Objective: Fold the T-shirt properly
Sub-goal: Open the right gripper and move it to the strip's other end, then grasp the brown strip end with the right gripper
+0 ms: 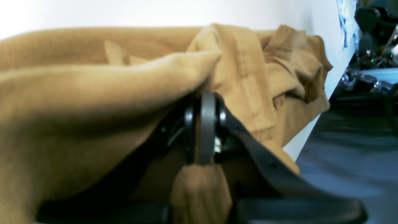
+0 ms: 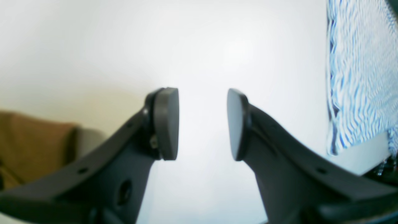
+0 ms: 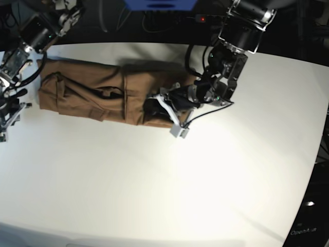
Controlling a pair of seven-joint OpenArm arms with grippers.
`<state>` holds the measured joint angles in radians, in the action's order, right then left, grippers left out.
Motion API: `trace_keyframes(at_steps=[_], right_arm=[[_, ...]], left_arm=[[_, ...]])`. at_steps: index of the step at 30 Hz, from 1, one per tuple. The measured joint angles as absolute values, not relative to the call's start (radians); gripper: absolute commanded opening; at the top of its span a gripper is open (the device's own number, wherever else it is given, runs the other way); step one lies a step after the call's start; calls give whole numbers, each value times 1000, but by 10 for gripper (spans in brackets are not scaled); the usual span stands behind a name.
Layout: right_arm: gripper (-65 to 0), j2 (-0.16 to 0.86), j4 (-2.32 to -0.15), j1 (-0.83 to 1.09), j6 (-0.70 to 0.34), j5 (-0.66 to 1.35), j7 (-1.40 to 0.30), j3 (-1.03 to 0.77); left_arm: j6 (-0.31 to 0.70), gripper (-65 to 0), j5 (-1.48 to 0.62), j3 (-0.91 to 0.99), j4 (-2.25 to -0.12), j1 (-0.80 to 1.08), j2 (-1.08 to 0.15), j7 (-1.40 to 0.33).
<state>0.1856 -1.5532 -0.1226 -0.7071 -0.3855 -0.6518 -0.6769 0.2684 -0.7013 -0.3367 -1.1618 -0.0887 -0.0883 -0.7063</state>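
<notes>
The wide white bench [image 3: 169, 175] lies bare across its whole front and right side, its curved edges meeting dark floor. Along the back edge lies the plain tan-brown short-sleeved cotton T-shirt [image 3: 97, 95], gathered into 1 long creased band running left to right. At the band's right end the black left gripper [image 1: 205, 127] has its fingers pressed together, pinching a bunched fold of the T-shirt with a stitched hem draped over it. At the band's left end, by the bench's left edge, the black right gripper [image 2: 202, 124] hangs with its 2 fingers [image 2: 168, 123] spread and nothing between them, the cloth just beside it. A blue-and-white patterned patch [image 2: 357, 77] shows beyond the bench's far rim.
</notes>
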Motion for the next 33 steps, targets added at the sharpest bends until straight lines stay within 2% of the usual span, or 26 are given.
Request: trace_keyframes(at_steps=[5, 9, 14, 16, 18, 28, 33], right_arm=[[-395, 365, -1488, -235, -694, 98, -1156, -663], [-384, 408, -1468, -272, -689, 396, -1391, -707], [-277, 367, -1465, -200, -690, 638, -1388, -807], [-219, 359, -1431, -150, -692, 685, -1388, -807], [-190, 349, -1373, -120, -691, 700, -1396, -807], [-183, 343, -1353, -79, -691, 710, -1391, -684], [-183, 295, -1352, -77, -691, 707, -1396, -680]], left_arm=[[270, -614, -701, -336, -1163, -88, -92, -710], [278, -614, -702, -273, -1163, -84, -83, -748], [282, -614, -705, -224, -1160, -83, -96, -751], [283, -614, -708, -226, -1160, -83, -107, -744], [290, -614, -716, -225, -1160, -83, -123, -739], [290, -614, -716, -224, -1160, -83, -131, -733], [290, -614, -717, -224, -1160, -83, -130, -734]])
